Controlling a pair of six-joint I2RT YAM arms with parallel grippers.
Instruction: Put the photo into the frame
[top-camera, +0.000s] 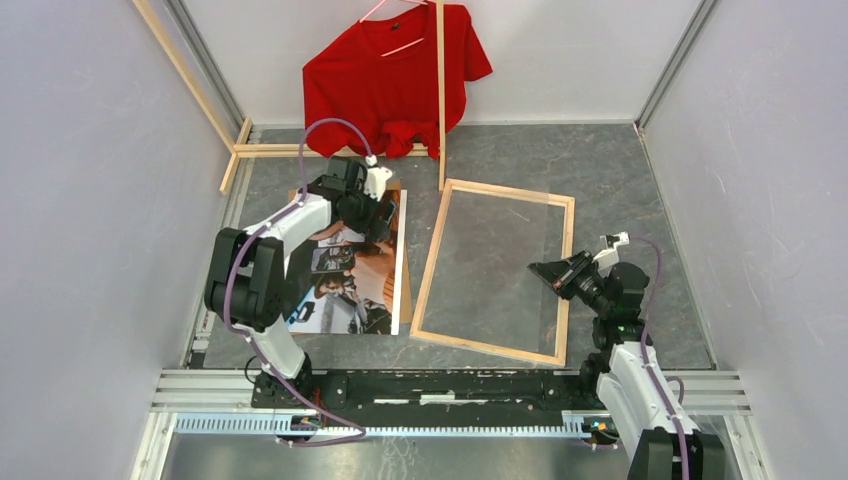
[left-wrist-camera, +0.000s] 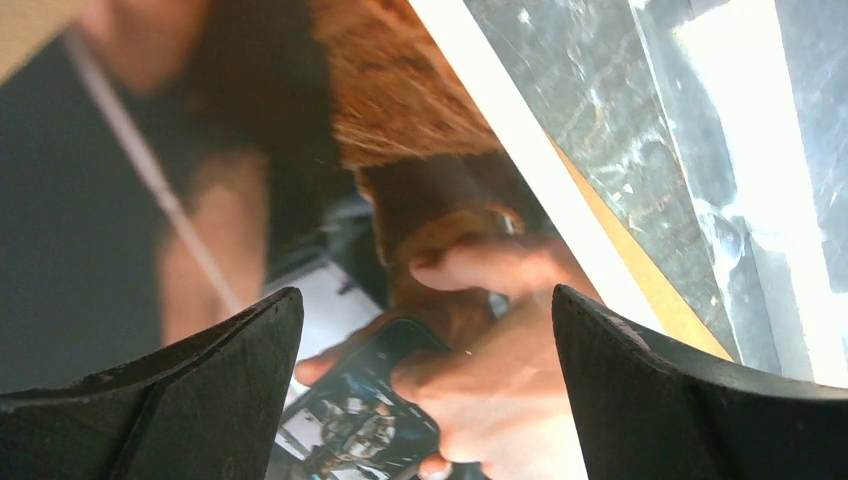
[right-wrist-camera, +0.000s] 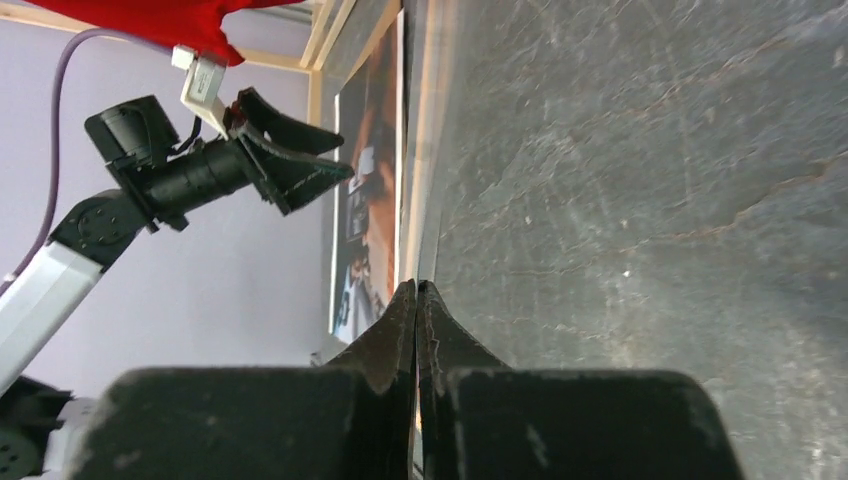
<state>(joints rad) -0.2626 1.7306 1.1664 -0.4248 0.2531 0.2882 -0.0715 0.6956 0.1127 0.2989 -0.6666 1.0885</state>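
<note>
The photo (top-camera: 350, 285) lies face up at the left of the table, showing people in dark and orange tones. My left gripper (top-camera: 380, 225) hovers open just above its upper part; in the left wrist view the black fingers (left-wrist-camera: 230, 370) stand wide apart over a printed hand holding a phone (left-wrist-camera: 480, 330), and my left gripper (left-wrist-camera: 427, 292) holds nothing. The frame (top-camera: 432, 255), pale wood, lies flat in the middle of the table. My right gripper (top-camera: 537, 268) is shut over the frame's right part, pointing left. In the right wrist view my right gripper (right-wrist-camera: 417, 285) shows the edge of a clear sheet between its fingertips, and the photo (right-wrist-camera: 365, 200) lies beyond.
A brown cardboard sheet (top-camera: 404, 290) lies under the photo, and its tan edge (left-wrist-camera: 650, 290) sticks out on the right. A red T-shirt (top-camera: 390, 80) hangs on a wooden rack (top-camera: 440, 100) at the back. Pale walls (top-camera: 90, 200) close in both sides.
</note>
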